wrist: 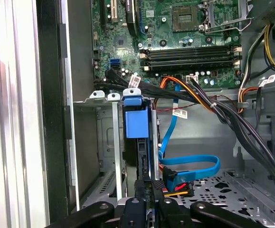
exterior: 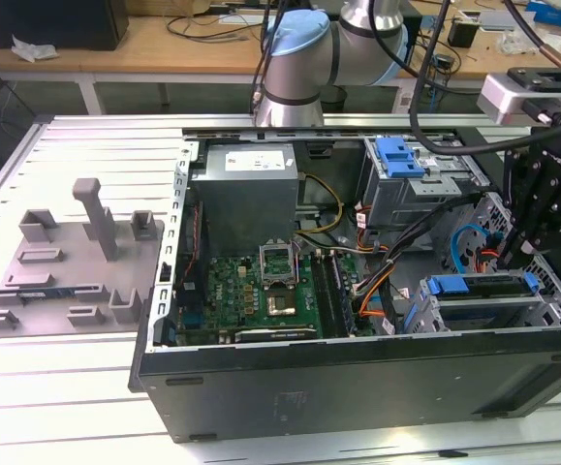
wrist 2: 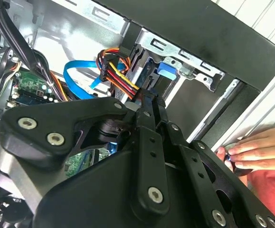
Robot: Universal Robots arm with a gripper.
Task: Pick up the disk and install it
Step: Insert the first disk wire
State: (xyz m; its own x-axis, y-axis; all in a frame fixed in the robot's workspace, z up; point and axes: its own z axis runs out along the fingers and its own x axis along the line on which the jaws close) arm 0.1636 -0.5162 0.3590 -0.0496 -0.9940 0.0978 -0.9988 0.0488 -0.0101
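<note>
The disk [exterior: 483, 287], framed by its blue bracket, sits edge-up in the silver drive cage [exterior: 474, 315] at the near corner of the open computer case, on the exterior view's right. My gripper [exterior: 513, 260] hangs just above that cage. In the first wrist view the disk [wrist: 136, 121] runs from its blue bracket end back to my gripper [wrist: 149, 187], whose fingers are shut on its rear edge. In the second wrist view my gripper [wrist 2: 149, 99] points at the blue end of the disk [wrist 2: 166, 71] inside the cage.
Orange, black and blue cables [wrist: 194, 164] lie beside the cage. A second cage with a blue handle [exterior: 401, 155] stands at the case's back. A grey fixture tray [exterior: 67, 271] is on the exterior view's left. A person's hand [wrist 2: 251, 152] rests by the case wall.
</note>
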